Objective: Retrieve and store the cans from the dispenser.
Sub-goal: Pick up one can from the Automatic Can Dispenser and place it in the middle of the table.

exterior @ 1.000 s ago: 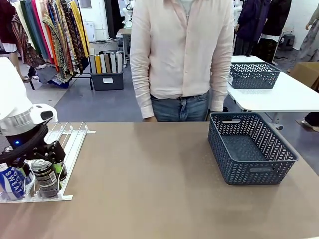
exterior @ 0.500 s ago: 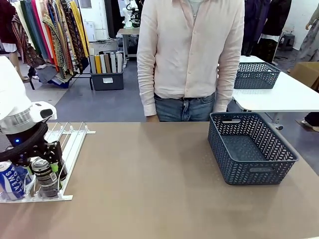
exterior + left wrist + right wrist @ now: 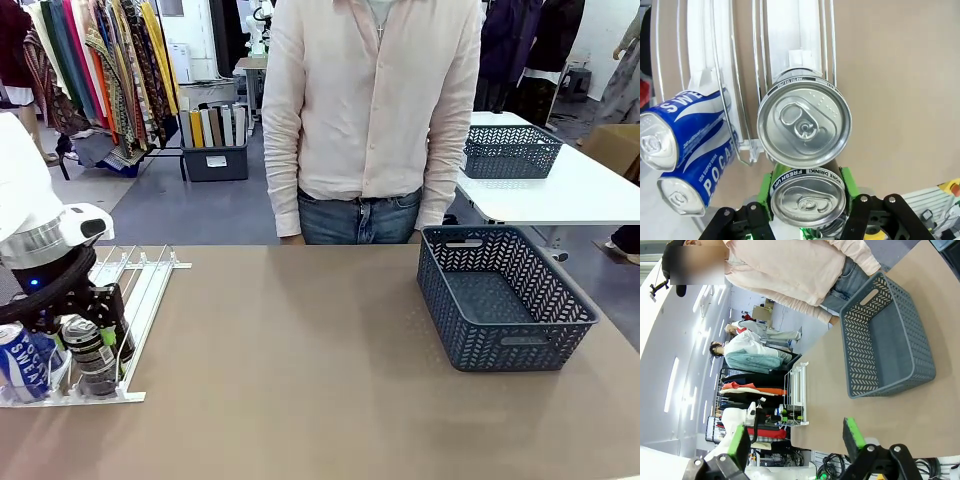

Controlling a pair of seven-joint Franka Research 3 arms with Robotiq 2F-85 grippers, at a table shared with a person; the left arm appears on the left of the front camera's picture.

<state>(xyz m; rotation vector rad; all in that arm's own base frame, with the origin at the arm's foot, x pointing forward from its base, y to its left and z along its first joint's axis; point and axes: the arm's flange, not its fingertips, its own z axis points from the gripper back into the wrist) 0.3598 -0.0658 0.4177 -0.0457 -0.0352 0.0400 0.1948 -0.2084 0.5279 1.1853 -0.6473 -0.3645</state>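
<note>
Four cans stand at the near end of the dispenser [image 3: 146, 283], the white rack of railed lanes lying on the left side of the worktop [image 3: 300, 390]. Two are black and share one lane. The front black can [image 3: 807, 202], whose rim reads "FRESH UP!", sits between the left jaws, and the green pads [image 3: 765, 192] press against its sides, so the left jaws are closed on it. In the front view the same can [image 3: 92, 355] shows low under the left arm's wrist, at the rack's front lip and not lifted clear of it. The second black can [image 3: 804, 125] stands right behind the first, touching or nearly touching it, with a white pusher block [image 3: 802, 56] at its back.

Both blue cans [image 3: 687, 132] stand off to one side of the black pair, close together; one shows "SWE" and the other [image 3: 697, 177] "POCAR" in white lettering. Which lanes they occupy I cannot tell.

Well apart, on the right side of the worktop, sits a dark lattice basket [image 3: 500, 345] with nothing visible inside. A person [image 3: 370, 110] in a pale shirt and jeans stands at the far edge.

From the right wrist, the right jaws stand open above the worktop, their green pads [image 3: 852, 432] spread wide, with the basket [image 3: 865, 340] beyond them.
</note>
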